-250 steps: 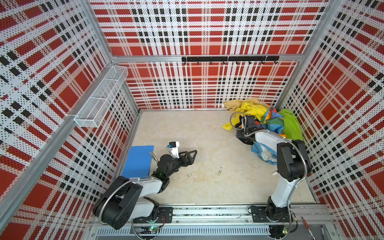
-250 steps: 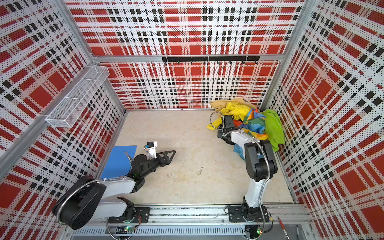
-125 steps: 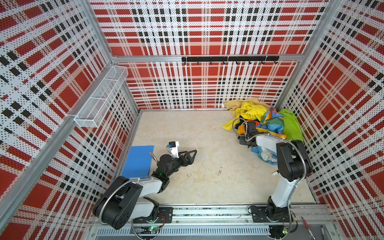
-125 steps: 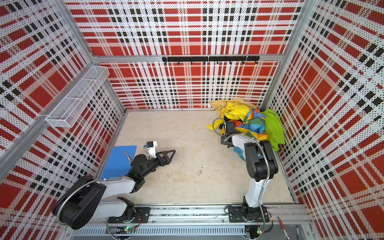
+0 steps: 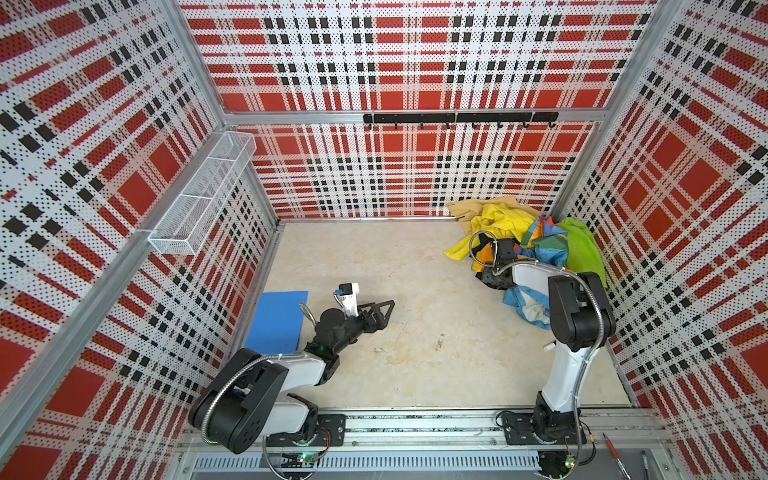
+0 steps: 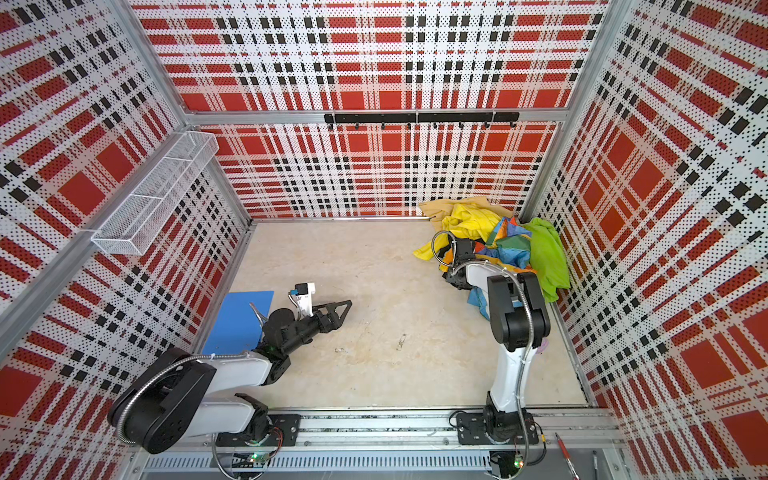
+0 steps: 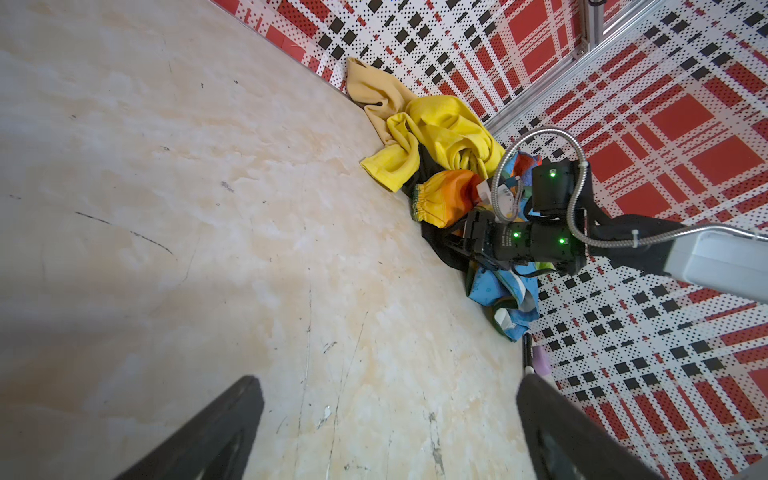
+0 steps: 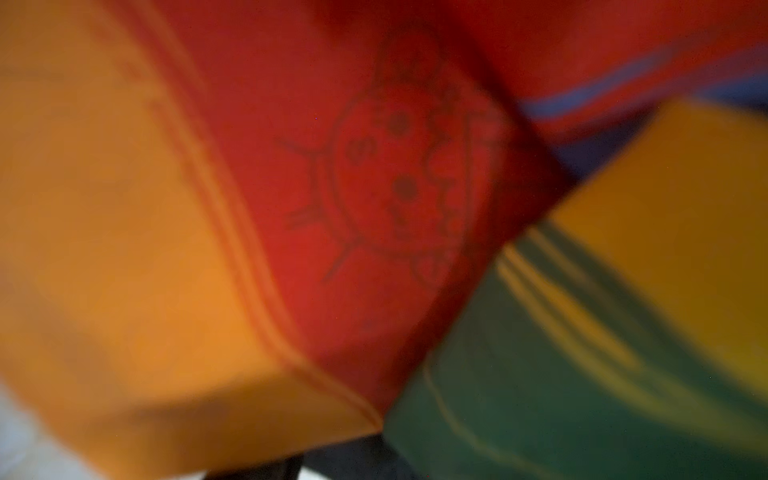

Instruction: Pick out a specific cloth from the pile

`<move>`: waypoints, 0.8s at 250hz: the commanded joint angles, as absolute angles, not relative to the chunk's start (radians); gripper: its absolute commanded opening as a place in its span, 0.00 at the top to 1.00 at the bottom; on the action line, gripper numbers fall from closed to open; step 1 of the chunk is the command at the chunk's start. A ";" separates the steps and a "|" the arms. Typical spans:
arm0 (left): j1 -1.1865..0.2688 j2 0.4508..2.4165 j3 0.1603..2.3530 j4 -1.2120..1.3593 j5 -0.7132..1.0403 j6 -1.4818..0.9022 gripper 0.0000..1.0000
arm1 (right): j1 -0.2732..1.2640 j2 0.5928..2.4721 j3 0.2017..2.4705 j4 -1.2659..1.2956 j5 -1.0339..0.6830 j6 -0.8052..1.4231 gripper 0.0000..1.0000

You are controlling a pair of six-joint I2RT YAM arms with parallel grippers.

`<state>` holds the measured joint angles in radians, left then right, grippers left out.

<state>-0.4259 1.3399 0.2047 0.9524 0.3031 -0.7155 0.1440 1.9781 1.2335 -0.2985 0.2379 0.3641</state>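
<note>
Far in the back right corner, the pile (image 5: pixel 536 239) sits against the two walls. I see a yellow cloth (image 5: pixel 498 220), a lime green cloth (image 5: pixel 582 245), a tan cloth (image 7: pixel 374 89) and a patchwork cloth (image 5: pixel 544 249) in it. The black cloth (image 7: pixel 438 251) lies low at the near edge of the pile, on the floor (image 5: pixel 415 291), partly under the other cloths. My right gripper (image 7: pixel 461 239) is down at that edge, right at the black cloth. I cannot tell if its jaws are wide or closed, or if they hold anything. My right wrist camera shows only a blur of orange, red and green patchwork pressed close. My left gripper (image 5: pixel 384 309) rests low over the bare floor, well away from the pile, next to a blue mat (image 5: pixel 278 320). Its jaws are wide apart and hold nothing
</note>
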 commanded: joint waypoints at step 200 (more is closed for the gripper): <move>-0.408 1.352 0.227 1.020 0.342 -0.732 0.01 | 0.153 1.673 1.151 -0.318 0.204 0.347 1.00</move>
